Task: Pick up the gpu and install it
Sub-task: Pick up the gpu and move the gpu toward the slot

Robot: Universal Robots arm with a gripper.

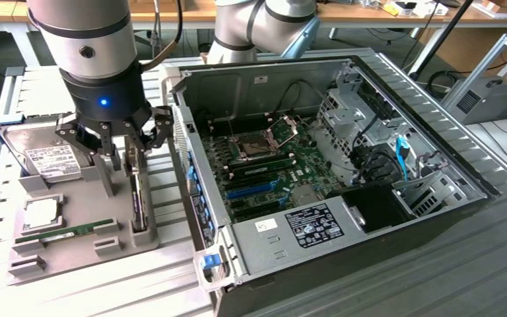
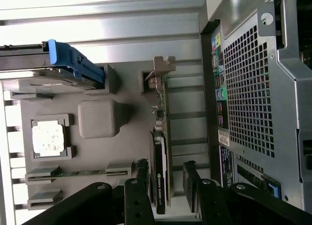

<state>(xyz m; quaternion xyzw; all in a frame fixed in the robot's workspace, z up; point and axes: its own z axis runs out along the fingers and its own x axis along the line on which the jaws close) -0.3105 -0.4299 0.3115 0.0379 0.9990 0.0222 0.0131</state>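
exterior view: the arm's claw [image 1: 123, 150] hangs low over a grey holder tray [image 1: 77, 254] on the slatted metal bench [image 1: 465, 271], at the exterior view's left of the open computer case [image 1: 342, 165]. the gpu [image 1: 136, 191] stands on edge in a slot of the tray, on the side nearest the case, and the claw sits right above its far end. a hard drive [image 1: 47, 157], a processor chip [image 1: 40, 214] and a green memory stick [image 1: 70, 231] also lie in the tray.

wrist view: the claw [image 2: 165, 170] is spread, one finger [image 2: 141, 178] on each side of the gpu [image 2: 161, 157], with a gap showing on both sides. the card's silver bracket [image 2: 164, 66] is at the end far from the claw.
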